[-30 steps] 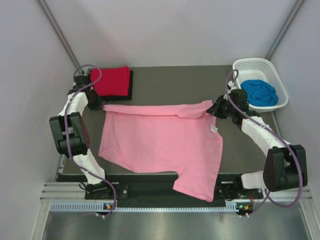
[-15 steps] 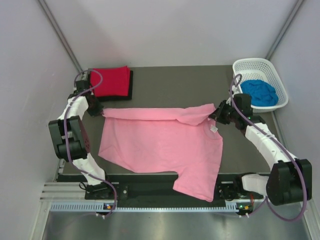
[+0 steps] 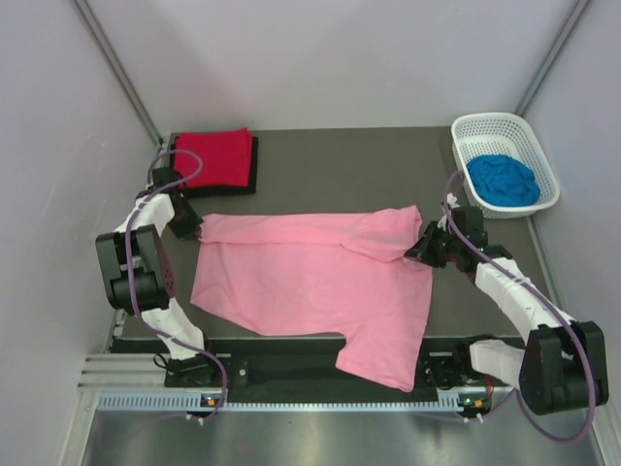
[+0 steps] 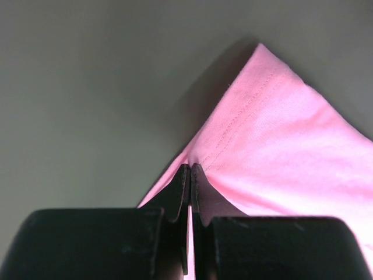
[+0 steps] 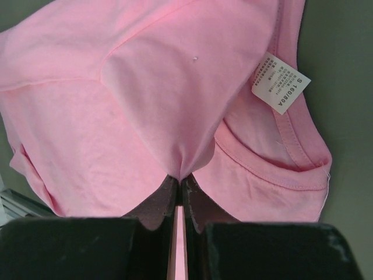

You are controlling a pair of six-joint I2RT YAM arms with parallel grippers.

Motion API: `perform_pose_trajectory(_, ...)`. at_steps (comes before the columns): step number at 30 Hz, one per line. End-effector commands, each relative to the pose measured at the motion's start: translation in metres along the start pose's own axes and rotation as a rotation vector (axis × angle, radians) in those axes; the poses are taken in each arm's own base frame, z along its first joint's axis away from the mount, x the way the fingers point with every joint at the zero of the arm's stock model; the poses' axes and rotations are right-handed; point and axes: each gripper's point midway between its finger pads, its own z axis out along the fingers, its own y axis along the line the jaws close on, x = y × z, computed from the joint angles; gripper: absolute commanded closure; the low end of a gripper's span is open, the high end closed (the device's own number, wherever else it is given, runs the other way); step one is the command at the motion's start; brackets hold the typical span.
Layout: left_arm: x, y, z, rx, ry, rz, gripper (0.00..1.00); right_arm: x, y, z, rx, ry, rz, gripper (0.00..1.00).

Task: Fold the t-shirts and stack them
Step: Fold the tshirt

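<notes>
Dark grey surface (image 3: pixel 340 165) w/ pale walls round it fills the top view. Pink t-shirt (image 3: pixel 310 282) lies spread across the middle of the frame, its far edge turned over toward the bottom as a band running left to right. One sleeve reaches the surface's near edge at lower centre-right, by the arm bases.

Left arm (image 3: pixel 136 262) is at frame left. Left jaws are pinched tight on the shirt's upper-left corner; the wrist view shows the hemmed corner (image 4: pixel 274 146) clamped between two black fingers (image 4: pixel 178 195), stitch line running up to the tip.

Right arm (image 3: pixel 514 291) is at frame right. Right jaws are closed on a pinch of pink cloth at the band's right end; in its wrist view the cloth (image 5: pixel 145 87) is drawn to a peak between the fingers, w/ the neckline and a white label (image 5: pixel 280 82) just beside it at upper right.

Red t-shirt (image 3: pixel 215 155) lies folded at upper left, on top of a black t-shirt (image 3: pixel 255 170), only a strip of which shows. Blue t-shirt (image 3: pixel 503 180) is crumpled in the white basket (image 3: pixel 490 124) at upper right, well apart from the pink one
</notes>
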Motion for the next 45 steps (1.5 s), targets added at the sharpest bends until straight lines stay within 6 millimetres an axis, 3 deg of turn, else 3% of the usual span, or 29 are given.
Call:
perform_pose_trajectory(1, -0.004, 0.013, -0.007, -0.056, -0.036, -0.012, 1.00, -0.024, 0.014, -0.014, -0.033, -0.074, -0.027, 0.99)
perform_pose_trajectory(7, 0.010, 0.021, -0.002, -0.088, 0.009, -0.006, 1.00, -0.001, -0.002, -0.014, 0.006, -0.028, -0.013, 1.00)
perform_pose_trajectory(11, 0.006, 0.019, -0.013, -0.075, -0.008, -0.003, 0.74, 0.009, -0.005, -0.017, 0.004, -0.020, -0.016, 0.98)
perform_pose_trajectory(14, -0.006, 0.013, -0.027, -0.052, -0.053, 0.000, 0.67, 0.012, -0.009, -0.022, 0.026, -0.016, -0.028, 0.95)
perform_pose_trajectory(17, -0.019, 0.007, -0.038, -0.029, -0.097, -0.008, 0.64, 0.014, -0.018, -0.029, 0.094, -0.009, -0.024, 0.83)
perform_pose_trajectory(18, -0.023, 0.003, -0.040, -0.017, -0.108, -0.011, 0.64, 0.011, -0.019, -0.034, 0.116, -0.012, -0.018, 0.74)
perform_pose_trajectory(21, -0.029, -0.032, -0.043, 0.183, -0.138, -0.035, 0.63, -0.008, -0.012, -0.039, 0.132, -0.055, 0.003, 0.61)
perform_pose_trajectory(22, -0.027, -0.059, -0.043, 0.336, -0.138, -0.040, 0.62, -0.015, -0.006, -0.038, 0.118, -0.067, -0.001, 0.59)
perform_pose_trajectory(27, -0.001, -0.092, -0.018, 0.460, 0.020, -0.085, 0.64, -0.061, -0.001, -0.014, 0.144, -0.077, -0.073, 0.58)
perform_pose_trajectory(31, 0.006, -0.083, 0.007, 0.369, 0.063, -0.086, 0.65, -0.081, 0.000, 0.018, 0.118, -0.038, -0.148, 0.60)
perform_pose_trajectory(36, 0.005, -0.063, 0.023, 0.241, 0.057, -0.095, 0.65, -0.102, -0.016, 0.054, 0.158, 0.006, -0.183, 0.61)
perform_pose_trajectory(45, 0.005, -0.052, 0.026, 0.188, 0.027, -0.114, 0.65, -0.112, -0.030, 0.080, 0.152, 0.024, -0.179, 0.61)
